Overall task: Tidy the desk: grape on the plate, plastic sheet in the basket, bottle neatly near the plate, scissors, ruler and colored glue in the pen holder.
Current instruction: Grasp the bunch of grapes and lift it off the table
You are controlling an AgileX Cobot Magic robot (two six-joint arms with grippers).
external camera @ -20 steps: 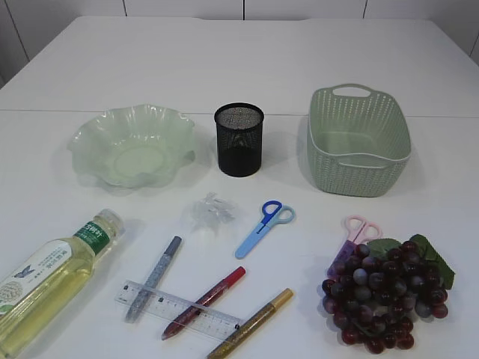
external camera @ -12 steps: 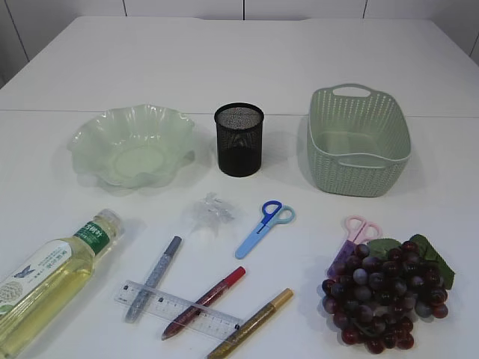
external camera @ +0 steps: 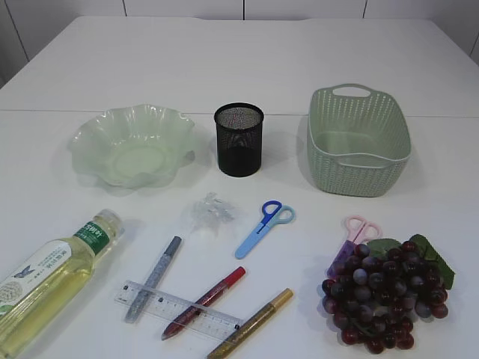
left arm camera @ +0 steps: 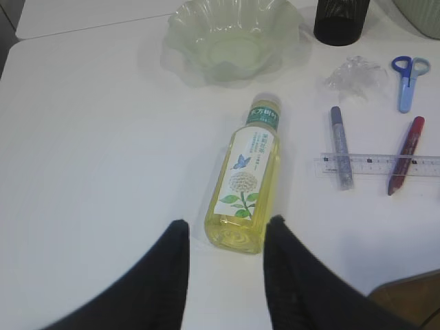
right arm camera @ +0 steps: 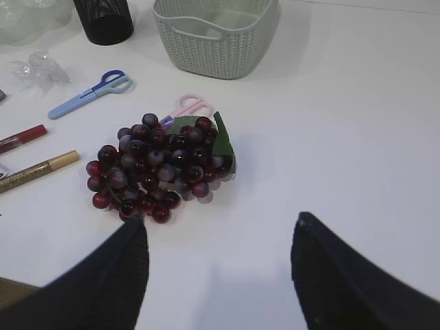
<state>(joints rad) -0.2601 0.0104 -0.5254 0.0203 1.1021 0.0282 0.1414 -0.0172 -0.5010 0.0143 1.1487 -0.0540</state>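
White tabletop (external camera: 247, 60) seen at a slant from the front. Back row, well apart from one another: pale green wavy-rimmed glass plate (external camera: 132, 144), black mesh cylindrical pen holder (external camera: 239, 139), and grey-green woven plastic basket (external camera: 358, 140) with a handle slot. The far half of the table behind this row is bare; open lanes of table also lie between plate and holder and between holder and basket.

Front zone: clear plastic bottle of yellow liquid (external camera: 46, 279) lying on its side at the left edge, cap toward the plate; crumpled clear plastic sheet (external camera: 209, 212); blue-handled scissors (external camera: 263, 226); pink-handled scissors (external camera: 357, 233), partly under the bunch of dark red artificial grapes (external camera: 385, 295) with green leaves. A transparent ruler (external camera: 178, 308) lies across a silver glitter glue pen (external camera: 153, 277) and a red glitter glue pen (external camera: 203, 301); a gold glitter glue pen (external camera: 251, 322) lies beside its right end, near the front edge.

Left gripper (left arm camera: 223, 275): black fingers partly spread, empty, straddling the line of the bottle's base and just short of it. Right gripper (right arm camera: 218, 265): fingers spread wide, empty; the grapes (right arm camera: 159, 168) lie ahead and to its left, apart from it, with bare table to the right.
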